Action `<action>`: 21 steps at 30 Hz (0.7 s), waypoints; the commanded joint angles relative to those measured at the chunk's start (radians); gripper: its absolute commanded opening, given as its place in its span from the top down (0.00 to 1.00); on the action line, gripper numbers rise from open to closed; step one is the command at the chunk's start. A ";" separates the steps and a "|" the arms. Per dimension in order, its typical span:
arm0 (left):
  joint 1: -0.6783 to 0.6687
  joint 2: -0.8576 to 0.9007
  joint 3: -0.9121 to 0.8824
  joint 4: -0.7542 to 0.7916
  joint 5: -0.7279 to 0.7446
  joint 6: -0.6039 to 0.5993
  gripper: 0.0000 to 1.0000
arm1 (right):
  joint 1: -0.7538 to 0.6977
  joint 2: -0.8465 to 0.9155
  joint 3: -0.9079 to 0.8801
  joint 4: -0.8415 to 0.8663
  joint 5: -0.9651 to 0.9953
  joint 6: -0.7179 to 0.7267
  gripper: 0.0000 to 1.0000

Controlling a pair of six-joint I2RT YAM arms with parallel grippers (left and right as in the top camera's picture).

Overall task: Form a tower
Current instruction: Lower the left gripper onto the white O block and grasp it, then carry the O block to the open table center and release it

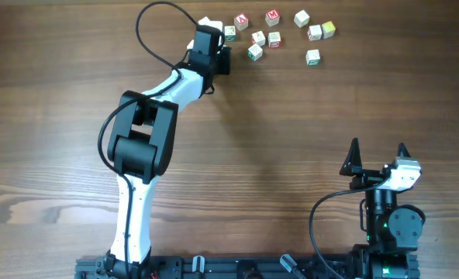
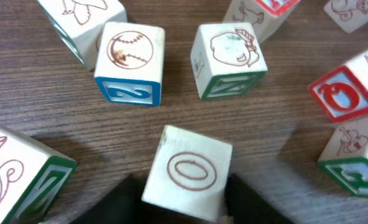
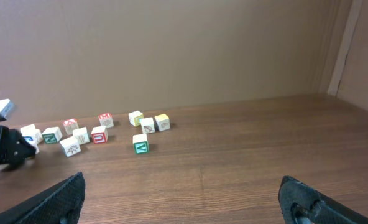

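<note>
Clasping 1 O-marked cube point(image 2: 190, 168), left gripper point(image 2: 187, 199).

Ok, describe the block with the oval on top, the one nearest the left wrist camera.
The oval block is a small white cube, wood by the look, with a brownish-red oval outline drawn on its top face. It sits on the wooden table, turned askew, apart from the other blocks. The dark fingers of the left hand meet its two sides.
</note>
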 commanded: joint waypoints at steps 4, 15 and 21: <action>0.000 0.003 0.002 -0.034 0.007 0.002 0.69 | -0.006 -0.005 -0.001 0.004 -0.012 -0.012 0.00; -0.095 -0.363 0.002 -0.491 -0.021 -0.007 0.70 | -0.006 -0.005 -0.001 0.004 -0.012 -0.012 0.00; -0.285 -0.336 -0.006 -0.718 -0.022 -0.143 0.72 | -0.006 -0.005 -0.001 0.004 -0.012 -0.012 0.00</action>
